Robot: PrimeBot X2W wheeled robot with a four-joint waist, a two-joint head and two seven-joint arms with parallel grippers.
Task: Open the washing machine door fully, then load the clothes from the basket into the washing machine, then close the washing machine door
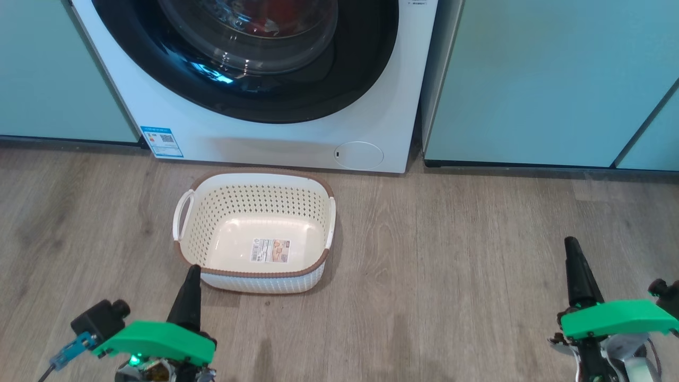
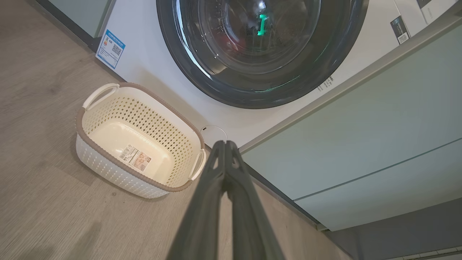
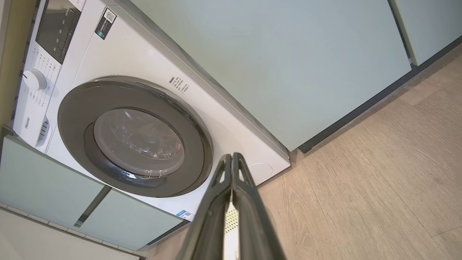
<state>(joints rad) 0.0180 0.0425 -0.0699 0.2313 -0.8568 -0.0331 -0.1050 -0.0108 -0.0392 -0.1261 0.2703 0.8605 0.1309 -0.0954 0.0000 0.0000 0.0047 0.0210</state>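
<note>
Three steps, all read as done from here, judging by the layout. Nothing is left to grasp, so the next move is only a latch check and a clean retreat.

- Floor (image 1: 451, 254): bare wood from 12 to 3 o'clock of the robot, the widest room for swinging an arm or backing off.
- Teal cabinets (image 1: 530, 79): flank the machine at 10 and 2 o'clock. Dark plinth (image 1: 530, 164) runs along their foot, a hard edge low down.
- Washing machine (image 1: 265, 143): dead ahead at 12 o'clock, front face flush with the cabinets.
- Washing machine door (image 1: 366, 69): black rim sits flat against the front in the right wrist view, so it looks closed. Latch engagement I cannot confirm.
- Basket (image 1: 254, 204): on the floor at 11 o'clock, near the machine front but apart from it, holding only its sticker. Its brown rim is the one obstacle on the left side.
- Clothes (image 1: 276, 10): red fabric visible behind the door glass, inside the drum.
- Left fingers (image 1: 191, 286): pressed together, holding nothing. Tip overlaps the basket's near corner in the head view, contact unclear, so lift before moving.
- Right fingers (image 1: 577, 270): pressed together, holding nothing, over bare floor at 2 o'clock, well apart from everything.
</note>
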